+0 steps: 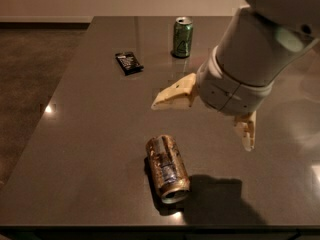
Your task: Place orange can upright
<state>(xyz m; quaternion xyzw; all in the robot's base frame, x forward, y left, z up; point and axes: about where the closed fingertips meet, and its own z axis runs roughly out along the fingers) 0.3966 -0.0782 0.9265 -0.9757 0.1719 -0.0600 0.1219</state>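
The orange can (167, 168) lies on its side on the dark table (90, 134), near the front edge, its open top facing the front. My gripper (202, 121) hangs above the table just behind and to the right of the can, not touching it. Its two cream fingers are spread wide apart, one finger (172, 94) pointing left and the other finger (246, 130) pointing down at the right. Nothing is between them.
A green can (182, 37) stands upright at the back of the table. A small black packet (128, 62) lies flat at the back left. The table's left edge drops to a brown floor (30, 74).
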